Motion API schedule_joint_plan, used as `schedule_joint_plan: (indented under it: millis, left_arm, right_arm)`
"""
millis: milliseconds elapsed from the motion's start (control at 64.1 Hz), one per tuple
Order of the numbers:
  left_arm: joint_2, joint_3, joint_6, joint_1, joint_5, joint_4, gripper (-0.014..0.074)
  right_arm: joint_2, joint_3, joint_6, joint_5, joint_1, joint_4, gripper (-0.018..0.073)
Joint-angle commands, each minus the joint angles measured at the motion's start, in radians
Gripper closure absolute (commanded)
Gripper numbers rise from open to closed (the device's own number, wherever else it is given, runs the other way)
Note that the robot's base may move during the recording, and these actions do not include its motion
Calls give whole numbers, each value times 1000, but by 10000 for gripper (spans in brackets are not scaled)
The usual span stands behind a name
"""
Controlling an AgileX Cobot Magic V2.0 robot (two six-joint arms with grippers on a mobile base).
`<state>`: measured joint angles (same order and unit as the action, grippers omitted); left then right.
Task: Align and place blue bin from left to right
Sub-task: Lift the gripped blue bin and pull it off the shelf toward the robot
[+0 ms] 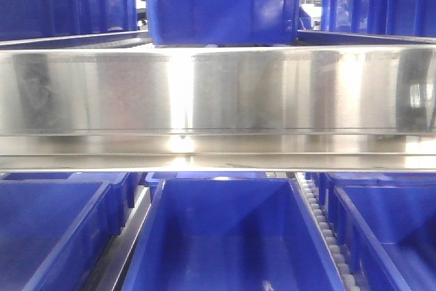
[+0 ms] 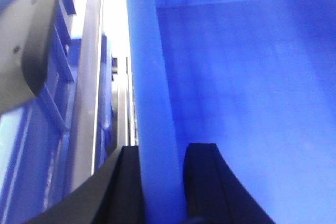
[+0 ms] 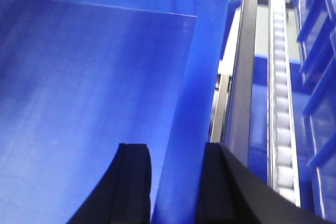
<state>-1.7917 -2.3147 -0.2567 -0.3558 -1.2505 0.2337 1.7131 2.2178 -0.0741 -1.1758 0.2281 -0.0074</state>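
Note:
A blue bin (image 1: 231,236) sits in the middle of the lower shelf, open and empty. No gripper shows in the front view. In the left wrist view my left gripper (image 2: 161,153) straddles the bin's left wall (image 2: 155,93), one black finger (image 2: 131,187) outside and the other inside, both pressed against the wall. Over in the right wrist view my right gripper (image 3: 176,153) straddles the bin's right wall (image 3: 194,87) in the same way, and its outer finger (image 3: 218,187) touches the wall. The bin's bare floor (image 3: 79,103) fills most of that view.
A shiny metal beam (image 1: 218,90) crosses the front view. More blue bins stand above it (image 1: 221,1) and beside the middle bin at left (image 1: 48,233) and right (image 1: 388,230). A white roller track (image 3: 281,103) runs along the bin's right side and a metal rail (image 2: 86,93) along its left.

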Motion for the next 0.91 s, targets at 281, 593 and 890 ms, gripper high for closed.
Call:
schedule_joint_plan:
  millis: [281,593,890]
  left_arm:
    - [27,-12,17,-8,73,6,607]
    - [27,-12,17,-8,73,6,607]
    - [27,-12,17,-8,73,6,607]
  right_arm:
    - [-26,15,31,123,5,-12,632]
    - [-26,15,31,123,5,-12,632]
    - [-26,15,31,123,5,-12,632]
